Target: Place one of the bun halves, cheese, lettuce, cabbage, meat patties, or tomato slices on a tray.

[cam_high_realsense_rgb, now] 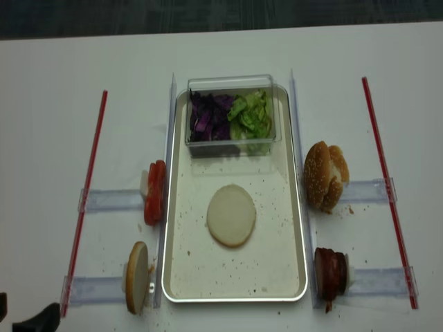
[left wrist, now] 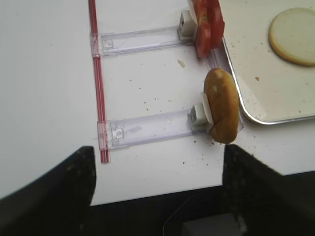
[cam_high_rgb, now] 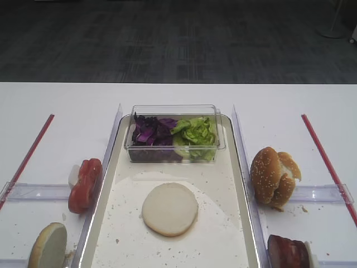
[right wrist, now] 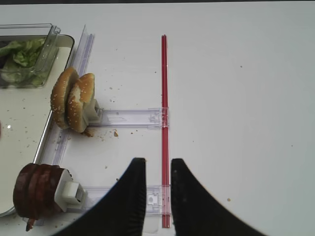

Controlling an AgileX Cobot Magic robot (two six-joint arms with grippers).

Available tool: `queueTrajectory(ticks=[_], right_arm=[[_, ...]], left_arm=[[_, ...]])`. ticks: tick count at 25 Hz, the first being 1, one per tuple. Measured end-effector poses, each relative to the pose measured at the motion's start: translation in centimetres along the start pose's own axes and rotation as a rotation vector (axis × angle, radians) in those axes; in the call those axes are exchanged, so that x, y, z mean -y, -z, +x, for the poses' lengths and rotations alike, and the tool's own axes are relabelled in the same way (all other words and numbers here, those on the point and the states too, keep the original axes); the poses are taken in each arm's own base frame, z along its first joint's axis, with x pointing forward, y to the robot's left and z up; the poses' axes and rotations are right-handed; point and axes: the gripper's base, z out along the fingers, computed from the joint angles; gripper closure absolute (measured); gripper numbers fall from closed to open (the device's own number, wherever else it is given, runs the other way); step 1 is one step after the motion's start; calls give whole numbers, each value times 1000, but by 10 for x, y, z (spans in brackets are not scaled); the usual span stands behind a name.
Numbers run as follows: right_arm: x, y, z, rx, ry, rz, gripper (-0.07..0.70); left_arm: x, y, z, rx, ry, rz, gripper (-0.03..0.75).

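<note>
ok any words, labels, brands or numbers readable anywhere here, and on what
None: no readable text in any view.
The tray, the clear box holding the cabbage and lettuce, and the bun half are all plain.
The red strips and clear holders on the table carry no lettering.
The sesame bun, tomato slices and meat patties bear no label.
</note>
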Motion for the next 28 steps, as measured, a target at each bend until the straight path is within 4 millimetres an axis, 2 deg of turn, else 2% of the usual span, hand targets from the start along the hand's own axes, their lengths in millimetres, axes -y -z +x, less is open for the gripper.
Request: queueTrajectory(ticks=[16, 28], right_arm=[[0, 0, 0, 0, 0, 0, 456], [0, 0, 0, 0, 0, 0, 456]], left_arm=[[-1, 14, 17, 170, -13, -51, 223], [-2, 9, 17, 208, 15, -57, 223]])
